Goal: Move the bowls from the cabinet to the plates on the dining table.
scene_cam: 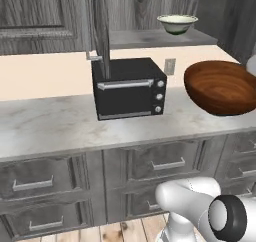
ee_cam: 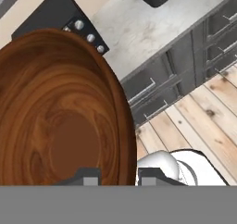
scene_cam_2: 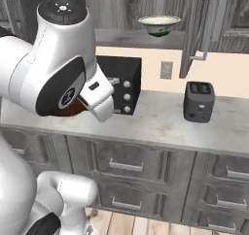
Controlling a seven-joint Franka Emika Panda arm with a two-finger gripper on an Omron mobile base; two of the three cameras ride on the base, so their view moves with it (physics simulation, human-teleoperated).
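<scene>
A glossy reddish-brown wooden bowl (ee_cam: 60, 116) hangs tilted in the air in front of the counter, at the right of the left base view (scene_cam: 220, 87). My gripper (ee_cam: 119, 177) is shut on its rim, one fingertip inside and one outside. In the right base view my arm hides all but a brown sliver of this bowl (scene_cam_2: 73, 109). The pale cream-green bowl (scene_cam: 177, 23) (scene_cam_2: 159, 25) stands upright on the open cabinet's shelf (scene_cam: 145, 37) above the counter. The plates and the dining table are out of view.
A black toaster oven (scene_cam: 129, 87) (scene_cam_2: 124, 83) sits on the marble counter (scene_cam: 45, 126) under the open cabinet door (scene_cam: 101, 31). A dark toaster (scene_cam_2: 199, 101) stands further right. Grey drawers (scene_cam: 165, 163) run below, with wooden floor (ee_cam: 203, 112) at their foot.
</scene>
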